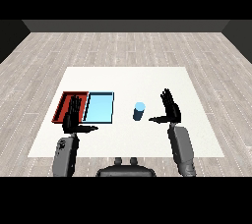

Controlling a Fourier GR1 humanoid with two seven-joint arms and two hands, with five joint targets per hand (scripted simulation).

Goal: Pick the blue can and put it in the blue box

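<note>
Light even and diffuse, no single source evident. White table (128,78) is the brightest surface, flat in tone from far edge to near edge, no glare or hotspots. Wood floor (123,46) mid-grey, evenly lit; back wall (126,25) dark. Shadows barely present: none cast on the table that can be made out. Black hands read as near-silhouettes, little surface detail. No bending of straight lines toward the picture's edges.

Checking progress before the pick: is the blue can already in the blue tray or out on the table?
Out. The blue can stands upright on the white table, right of the light blue tray, untouched.
</note>
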